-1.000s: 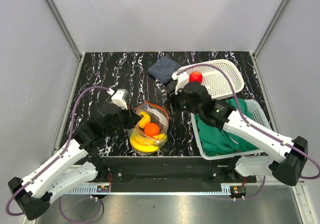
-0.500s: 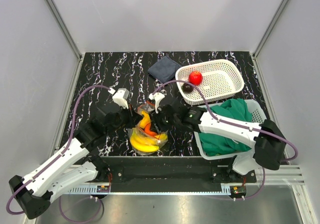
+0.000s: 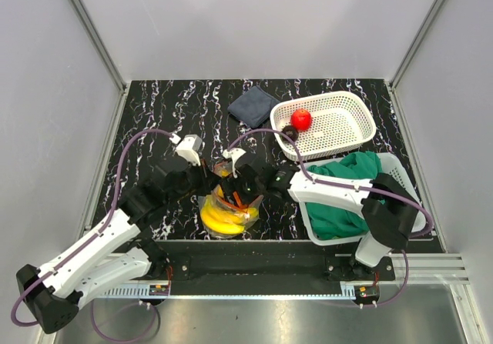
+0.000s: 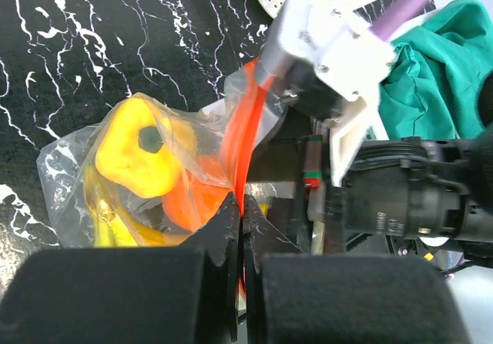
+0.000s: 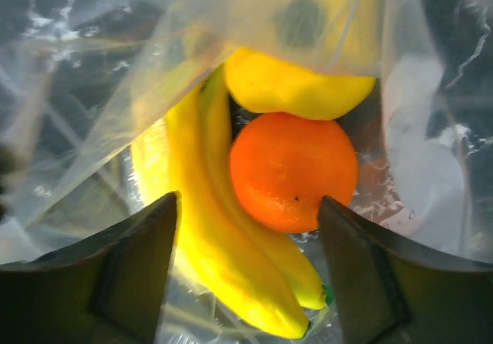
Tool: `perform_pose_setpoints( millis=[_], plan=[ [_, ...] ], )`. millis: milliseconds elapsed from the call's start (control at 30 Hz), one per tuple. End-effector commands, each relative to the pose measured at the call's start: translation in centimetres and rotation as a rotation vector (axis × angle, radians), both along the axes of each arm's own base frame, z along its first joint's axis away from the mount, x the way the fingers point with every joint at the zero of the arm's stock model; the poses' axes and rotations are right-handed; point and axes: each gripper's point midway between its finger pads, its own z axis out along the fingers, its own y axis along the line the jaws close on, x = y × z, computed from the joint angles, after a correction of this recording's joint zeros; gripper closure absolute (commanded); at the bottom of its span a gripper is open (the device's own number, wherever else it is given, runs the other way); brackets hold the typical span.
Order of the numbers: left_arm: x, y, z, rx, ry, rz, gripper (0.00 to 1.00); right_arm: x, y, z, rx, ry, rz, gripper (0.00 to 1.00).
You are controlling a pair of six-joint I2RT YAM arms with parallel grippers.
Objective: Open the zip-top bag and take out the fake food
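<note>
The zip-top bag (image 3: 228, 215) stands on the black marbled table with its mouth held open. My left gripper (image 3: 208, 181) (image 4: 239, 205) is shut on its red-orange zip strip (image 4: 240, 136). My right gripper (image 3: 236, 193) (image 5: 248, 205) is open and reaches down into the bag, its jaws either side of the orange (image 5: 294, 171) and the yellow bananas (image 5: 219, 252). A yellow pepper-like piece (image 5: 296, 86) (image 4: 142, 148) lies above the orange. A red apple (image 3: 301, 118) and a dark round fruit (image 3: 290, 134) lie in the white basket (image 3: 350, 107).
A dark blue folded cloth (image 3: 253, 104) lies at the back, left of the white basket. A second white basket (image 3: 399, 173) with a green cloth (image 3: 348, 198) stands at the front right. The right forearm stretches from that basket across to the bag.
My right gripper has come down into the bag's mouth and its jaws have widened. The left gripper has kept its hold on the zip strip.
</note>
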Motion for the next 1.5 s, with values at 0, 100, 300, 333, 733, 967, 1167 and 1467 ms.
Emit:
perform_pose_setpoints(
  millis=[0, 100, 300, 333, 733, 967, 1167, 1467],
  plan=[
    [0.4, -1.0, 1.0, -0.07, -0.032, -0.009, 1.0, 1.4, -0.1, -1.0, -0.039, -0.06, -0.023, 0.17],
    [0.4, -1.0, 0.6, -0.067, -0.026, -0.008, 1.0, 1.1, -0.4, -2.4, -0.069, -0.042, -0.019, 0.15],
    [0.2, -0.8, -0.2, -0.059, -0.015, -0.007, 1.0, 0.6, -1.4, -4.5, -0.113, -0.013, -0.034, 0.08],
    [0.2, -0.8, -0.4, -0.059, -0.011, -0.001, 1.0, 0.7, -1.3, -5.1, -0.123, -0.009, -0.035, 0.07],
    [0.1, -0.8, 0.2, -0.046, -0.024, -0.023, 1.0, 2.9, -0.9, -1.8, -0.078, -0.128, -0.081, 0.41],
    [0.0, -0.7, 0.6, -0.057, -0.041, -0.025, 1.0, 2.4, -0.5, 6.3, 0.122, -0.176, -0.103, 0.58],
    [0.2, -0.3, 0.9, -0.039, -0.06, -0.013, 1.0, 2.1, -1.2, 11.5, 0.245, -0.219, -0.137, 0.66],
    [0.3, 0.1, 1.0, -0.022, -0.076, -0.01, 1.0, 6.0, -5.5, 17.8, 0.243, -0.468, -0.263, 0.7]
  ],
)
